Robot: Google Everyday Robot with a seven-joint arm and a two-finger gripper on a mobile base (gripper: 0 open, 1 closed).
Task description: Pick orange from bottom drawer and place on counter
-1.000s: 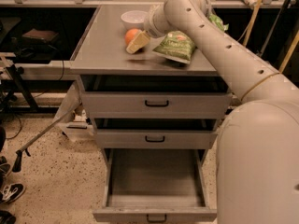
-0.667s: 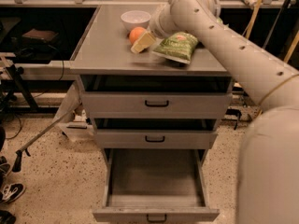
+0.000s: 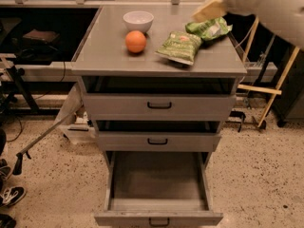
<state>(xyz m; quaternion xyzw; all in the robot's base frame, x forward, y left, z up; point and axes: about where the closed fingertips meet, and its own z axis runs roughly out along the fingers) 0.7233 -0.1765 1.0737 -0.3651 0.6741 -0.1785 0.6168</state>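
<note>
The orange [image 3: 136,41] rests on the grey counter [image 3: 104,51], just in front of a white bowl [image 3: 138,20]. The bottom drawer [image 3: 158,189] is pulled fully out and its tray shows nothing inside. My gripper [image 3: 208,8] is raised at the top right, above the counter's back right part and well away from the orange. It holds nothing that I can see.
Two green crisp bags [image 3: 182,46] [image 3: 210,28] lie on the counter's right half. The top drawer [image 3: 159,105] and middle drawer [image 3: 157,140] are partly out. A wooden frame [image 3: 270,89] stands at the right, cables and shoes [image 3: 9,196] at the left.
My gripper was down at the orange on the counter. It has left the orange and pulled up and to the right. The orange now sits alone.
</note>
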